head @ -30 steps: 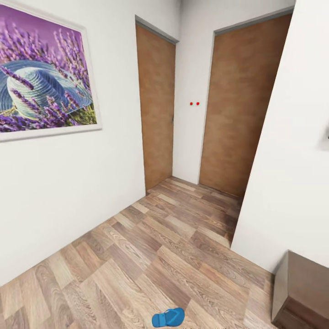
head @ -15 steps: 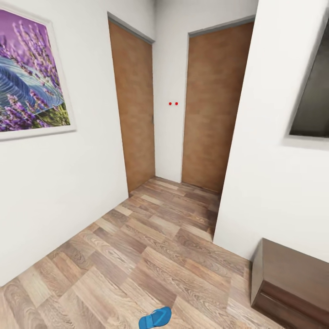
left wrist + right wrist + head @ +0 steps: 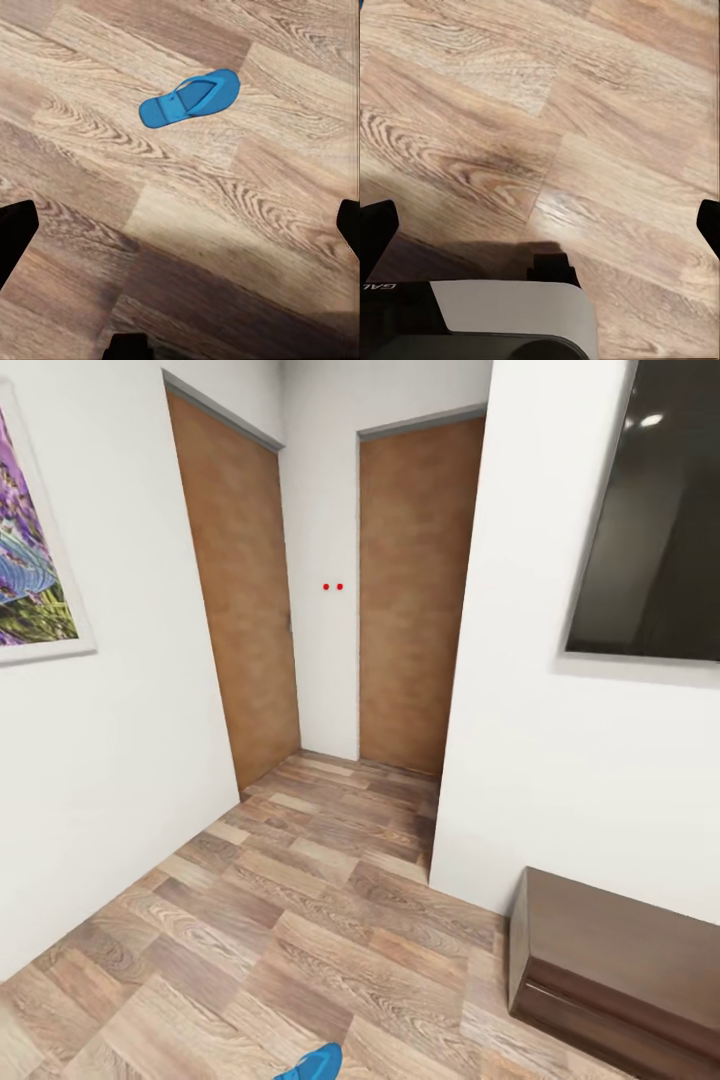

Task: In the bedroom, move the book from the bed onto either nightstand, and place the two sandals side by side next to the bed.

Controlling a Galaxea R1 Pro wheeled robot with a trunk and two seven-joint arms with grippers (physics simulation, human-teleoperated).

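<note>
One blue sandal (image 3: 190, 98) lies flat and alone on the wood-plank floor (image 3: 300, 920), in front of the robot; in the head view only its tip shows at the picture's lower edge, well apart from the long dark low cabinet (image 3: 610, 970) that stands against the white wall under a dark screen (image 3: 650, 520). Beyond the sandal, two brown doors (image 3: 410, 590) close off a short passage, and part of the lavender picture (image 3: 30, 560) hangs on the wall opposite the cabinet.

As I judge it, nothing of the task is finished here: this sandal is not paired with its mate, and no bed is near it. Moving the book to a nightstand is also left to do, as far as these pictures tell.

Both sets of jaws look spread wide and hold nothing. The left gripper (image 3: 180, 225) hangs over bare planks near the sandal, with its dark fingertips at the frame's two sides; the right gripper (image 3: 540, 225) hangs over bare floor likewise.
</note>
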